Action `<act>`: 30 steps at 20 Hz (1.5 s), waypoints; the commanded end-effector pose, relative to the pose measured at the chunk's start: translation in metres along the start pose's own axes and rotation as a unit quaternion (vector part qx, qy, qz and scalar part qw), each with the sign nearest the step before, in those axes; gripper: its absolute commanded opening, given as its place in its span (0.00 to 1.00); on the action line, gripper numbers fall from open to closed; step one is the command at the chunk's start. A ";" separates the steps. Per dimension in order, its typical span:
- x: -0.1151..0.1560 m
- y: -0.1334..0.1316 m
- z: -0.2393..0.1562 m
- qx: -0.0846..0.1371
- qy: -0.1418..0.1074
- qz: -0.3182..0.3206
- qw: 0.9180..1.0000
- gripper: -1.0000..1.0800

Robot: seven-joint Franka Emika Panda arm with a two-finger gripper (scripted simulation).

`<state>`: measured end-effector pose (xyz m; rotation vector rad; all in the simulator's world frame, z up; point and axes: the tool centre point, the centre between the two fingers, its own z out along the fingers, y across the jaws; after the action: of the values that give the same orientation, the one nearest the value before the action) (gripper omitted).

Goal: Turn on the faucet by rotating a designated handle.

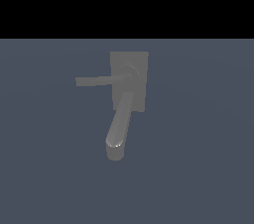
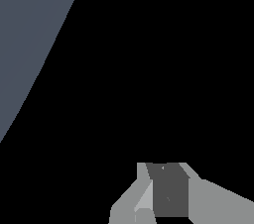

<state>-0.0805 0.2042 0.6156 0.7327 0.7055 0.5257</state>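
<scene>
Slate-blue ground (image 1: 198, 168) fills the lower part of the exterior view beneath a black band, and in the wrist view the same blue surface (image 2: 30, 29) shows as a curved-edged wedge against black.

Gripper (image 2: 167, 191): I see it only in the wrist view, where pale grey finger bodies flank a darker grey block. One finger (image 2: 218, 205) slopes off to the side; the other (image 2: 131, 203) is narrower. I cannot tell from this picture how far the fingers stand apart. No object shows between them, and nothing of the fixture appears in that view, so I read the hand as touching nothing visible. The arm itself does not show in the exterior view.

Faucet (image 1: 136, 64): a matte grey fixture near the middle of the exterior view, standing on the blue ground with a flat rectangular base plate.

Handle (image 1: 99, 80): a thin, flat, straight bar joined to the plate at a small round pivot (image 1: 131, 73), reaching out toward the exterior view's left, nearly level.

Spout (image 1: 119, 126): a thick rounded tube running down from the plate's lower part, leaning slightly toward the exterior view's left, ending in a glossy tip (image 1: 114, 144).
</scene>
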 end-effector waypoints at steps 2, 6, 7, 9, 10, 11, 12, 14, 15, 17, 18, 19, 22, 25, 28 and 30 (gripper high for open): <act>0.029 0.009 -0.023 -0.041 0.030 -0.019 0.999 0.00; 0.068 0.004 -0.049 -0.078 0.068 -0.052 0.993 0.00; 0.077 0.000 -0.056 -0.085 0.078 -0.061 0.991 0.00; 0.098 -0.011 -0.068 -0.098 0.098 -0.081 0.987 0.00; 0.108 -0.017 -0.075 -0.104 0.109 -0.092 0.984 0.00; 0.118 -0.025 -0.081 -0.108 0.119 -0.104 0.981 0.00; 0.128 -0.034 -0.087 -0.112 0.130 -0.115 0.978 0.00; 0.147 -0.054 -0.099 -0.118 0.151 -0.140 0.971 0.00; 0.156 -0.066 -0.105 -0.120 0.162 -0.153 0.968 0.00; 0.173 -0.092 -0.115 -0.120 0.183 -0.180 0.959 0.00; 0.181 -0.107 -0.121 -0.120 0.193 -0.193 0.954 0.00; 0.189 -0.122 -0.126 -0.118 0.204 -0.207 0.950 0.00; 0.208 -0.174 -0.140 -0.108 0.234 -0.250 0.933 0.00; 0.220 -0.230 -0.153 -0.092 0.263 -0.294 0.915 0.00; 0.224 -0.284 -0.163 -0.072 0.286 -0.332 0.896 0.00; 0.224 -0.315 -0.169 -0.059 0.298 -0.353 0.885 0.00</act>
<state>-0.0002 0.2328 0.2229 0.1493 1.3920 0.1361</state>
